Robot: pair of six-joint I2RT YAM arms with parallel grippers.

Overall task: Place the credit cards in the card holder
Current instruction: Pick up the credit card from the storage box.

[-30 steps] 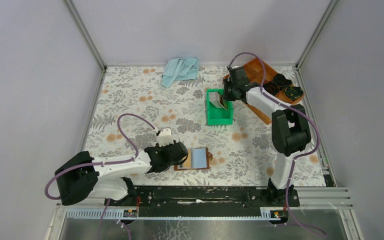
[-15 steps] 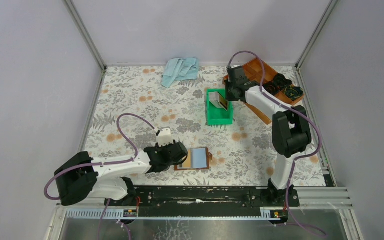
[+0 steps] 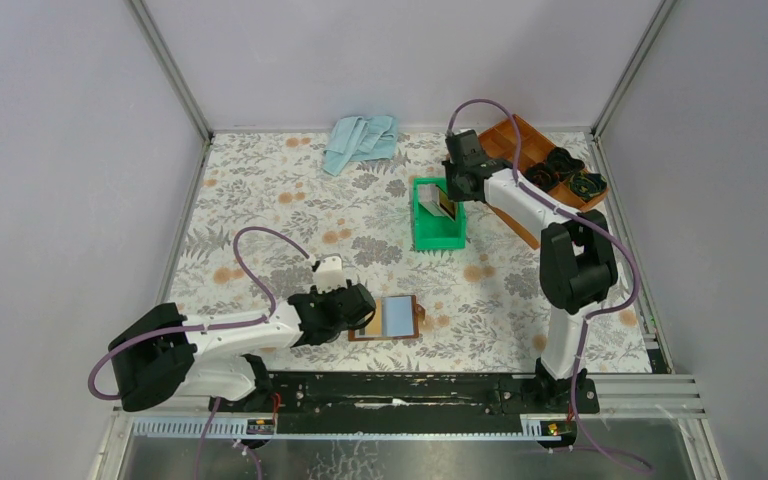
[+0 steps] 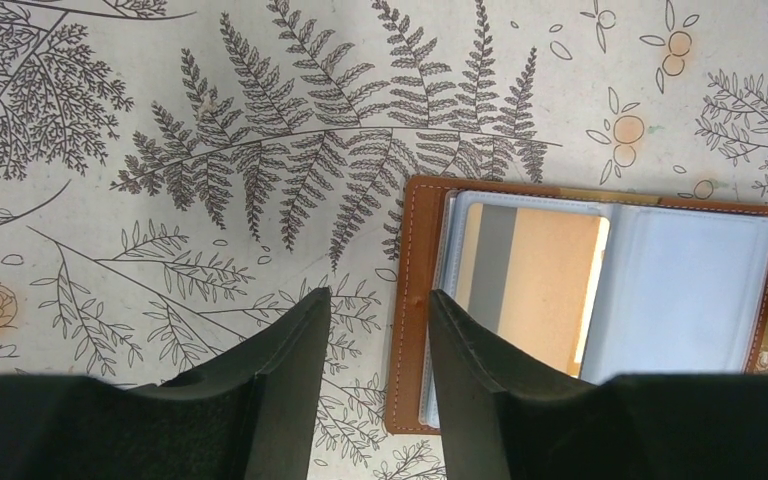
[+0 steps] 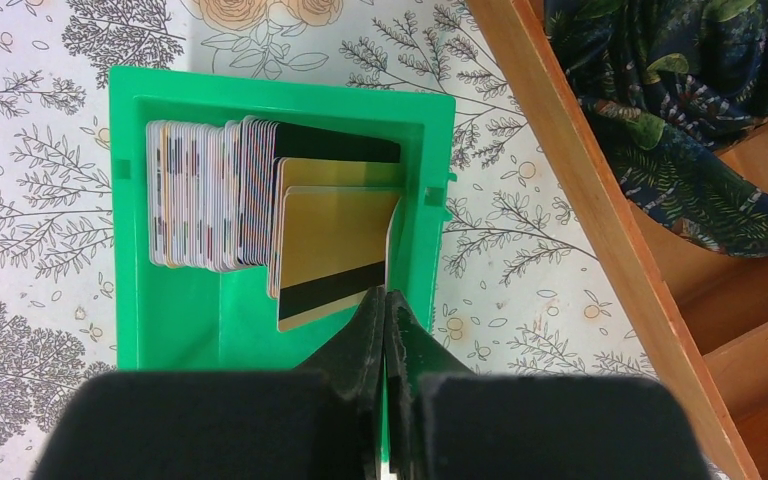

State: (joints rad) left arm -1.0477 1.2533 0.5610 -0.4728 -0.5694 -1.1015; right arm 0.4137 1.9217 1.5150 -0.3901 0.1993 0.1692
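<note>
The cards [image 5: 200, 195] are standing on edge in a packed row inside the green bin [image 5: 260, 85], which is sitting far across the desk [image 3: 260, 220], well apart from the open brown card holder [image 3: 390, 318] near the front edge. The right fingers [image 5: 385, 325] are pressed almost together and seem to be pinching a card seen edge-on, just right of the gold one with the dark stripe, by its near end, holding it tilted above the row. That card is looking thin, light and stiff with a slick plastic face, so an end pinch is probably letting it swivel. A hold further in along the short edge would be steadier. Nothing about it is looking fragile.

The bin's right wall is running just beside the card, and the wooden tray [image 5: 580, 180] with dark patterned fabric [image 5: 680, 110] is lying just beyond. The free way out is looking to be straight up, then toward the near side over open desk.

The left fingers [image 4: 378, 300] are standing spread and holding nothing, with one lying over the holder's stitched left edge; whether it is pressing down I cannot tell. The holder is lying flat, a striped card [image 4: 525, 280] showing through one clear sleeve [image 4: 690, 290]. The sleeves are probably soft and narrow-mouthed, so the incoming card is needing a square, shallow entry. A blue cloth [image 3: 360, 140] is lying at the far edge, well apart from both
</note>
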